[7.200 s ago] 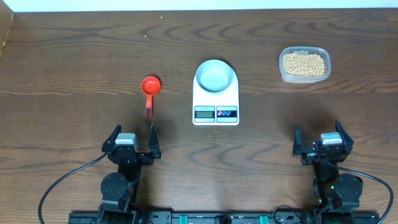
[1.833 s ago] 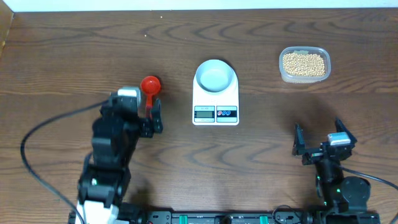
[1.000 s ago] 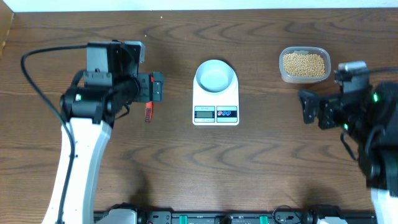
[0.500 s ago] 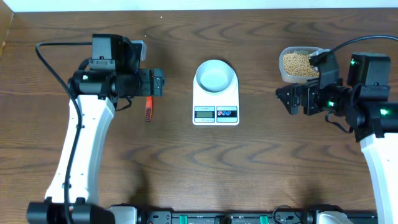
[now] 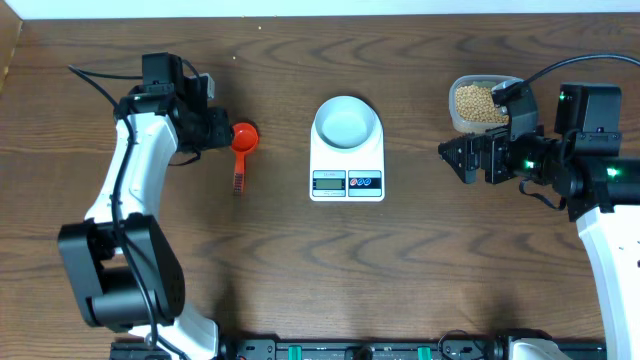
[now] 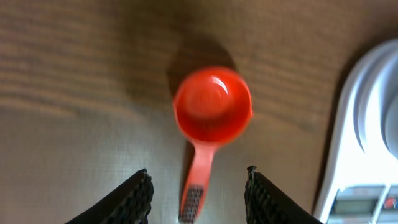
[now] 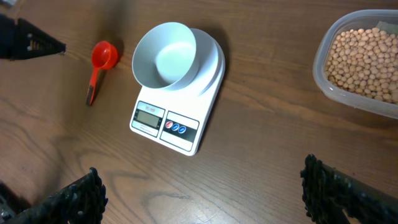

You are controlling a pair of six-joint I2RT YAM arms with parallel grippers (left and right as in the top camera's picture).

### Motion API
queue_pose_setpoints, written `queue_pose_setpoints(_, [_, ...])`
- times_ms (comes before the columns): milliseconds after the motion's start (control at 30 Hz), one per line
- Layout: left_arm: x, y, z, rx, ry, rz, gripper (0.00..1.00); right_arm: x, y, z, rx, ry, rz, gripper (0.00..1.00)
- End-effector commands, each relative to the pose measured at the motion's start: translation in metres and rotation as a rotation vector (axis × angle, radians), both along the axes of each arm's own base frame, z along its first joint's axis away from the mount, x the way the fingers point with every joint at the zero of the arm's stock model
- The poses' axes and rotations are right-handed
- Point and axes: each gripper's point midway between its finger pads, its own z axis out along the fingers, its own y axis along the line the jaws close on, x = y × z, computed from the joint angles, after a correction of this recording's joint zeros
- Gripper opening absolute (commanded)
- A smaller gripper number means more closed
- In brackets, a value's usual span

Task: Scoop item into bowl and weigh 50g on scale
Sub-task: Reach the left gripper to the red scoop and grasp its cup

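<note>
**Beans and tub.** The beans lie heaped in a clear plastic tub at the far right of the wooden table, well apart from the scale. None are seen outside the tub.

**Bowl and scale.** The pale blue-grey bowl stands upright and empty on the far end of the white scale, near the middle of the table. The scale's display and three round buttons sit along its near edge. The digits are too small to read.

**Scoop.** A red scoop lies on the table to the left of the scale, apart from it. Its cup is empty and faces up, and its handle points toward the near edge.

**Left gripper.** The left gripper hangs just left of the scoop's cup. The wrist view is blurred, but a strip of table shows between each finger and the handle, so the jaws appear parted and not gripping the scoop.

**Right gripper.** The right gripper is held above the table between the scale and the tub, nearer the tub. Its jaws are spread wide and hold nothing, and its wrist camera takes in the scale, the bowl, the scoop and part of the tub.
</note>
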Motion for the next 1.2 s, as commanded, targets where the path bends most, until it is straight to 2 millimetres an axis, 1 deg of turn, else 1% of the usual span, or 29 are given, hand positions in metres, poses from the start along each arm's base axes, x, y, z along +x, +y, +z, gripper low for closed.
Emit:
queue_pose_setpoints(0, [0.015, 0.002, -0.018, -0.010, -0.001, 0.001, 0.45, 0.000, 0.005, 0.007, 0.003, -0.020, 0.026, 0.98])
queue_pose_setpoints(67, [0.023, 0.002, -0.029, -0.010, -0.006, 0.001, 0.39, 0.000, 0.005, 0.007, 0.003, -0.021, 0.026, 0.97])
queue_pose_setpoints(100, [0.024, 0.002, -0.031, -0.011, -0.007, 0.000, 0.39, 0.000, 0.005, 0.007, 0.003, -0.021, 0.026, 0.97])
queue_pose_setpoints(133, [0.029, 0.003, -0.040, -0.010, -0.007, 0.001, 0.39, 0.000, 0.005, 0.007, 0.003, -0.021, 0.026, 0.97])
queue_pose_setpoints(233, [0.032, 0.003, -0.056, -0.012, 0.008, 0.001, 0.38, 0.000, 0.005, 0.007, 0.003, -0.021, 0.026, 0.97])
queue_pose_setpoints(433, [0.032, 0.003, -0.077, -0.015, 0.041, 0.001, 0.30, 0.000, 0.005, 0.007, 0.003, -0.021, 0.026, 0.98])
queue_pose_setpoints(533, [0.034, 0.003, -0.081, -0.016, 0.043, 0.000, 0.29, 0.000, 0.005, 0.007, 0.003, -0.021, 0.027, 0.98])
queue_pose_setpoints(733, [0.038, 0.003, -0.084, -0.014, 0.029, 0.000, 0.19, 0.000, 0.005, 0.007, 0.004, -0.020, 0.026, 0.99])
queue_pose_setpoints(1033, [0.037, 0.003, -0.098, -0.017, 0.049, 0.000, 0.19, 0.000, 0.005, 0.007, 0.003, -0.017, 0.027, 0.99])
queue_pose_setpoints(1167, [0.037, 0.003, -0.099, -0.017, 0.050, -0.001, 0.19, 0.000, 0.005, 0.007, 0.003, -0.017, 0.027, 0.99])
